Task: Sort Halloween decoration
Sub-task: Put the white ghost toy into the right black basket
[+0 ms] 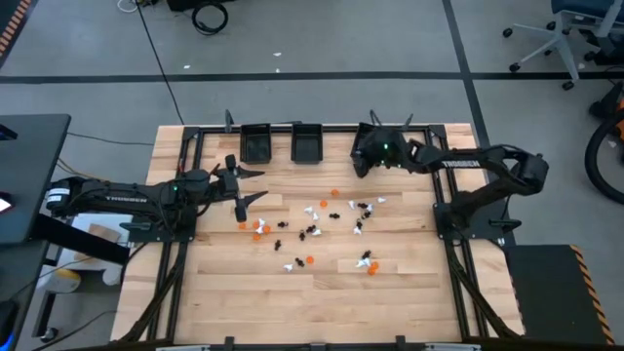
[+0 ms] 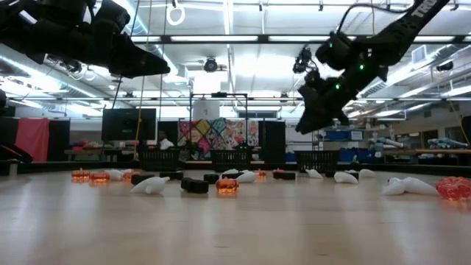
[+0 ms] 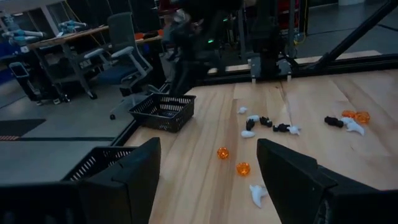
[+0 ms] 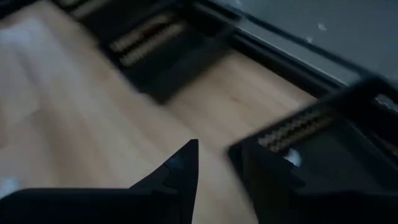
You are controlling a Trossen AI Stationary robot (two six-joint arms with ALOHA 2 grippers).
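Halloween decoration [image 1: 312, 232] spread mid-table, between both claws | left gripper [image 1: 244, 185] partly open, holding nothing, just beside the nearest trinkets | right gripper [image 1: 363, 154] partly open over the far-edge bin [image 1: 369, 142], well away from them

Your high camera looks straight down on the pale wooden table [image 1: 322, 283]. Your low camera sits at its surface, facing the room. Both wrist cameras look closely across that same table.
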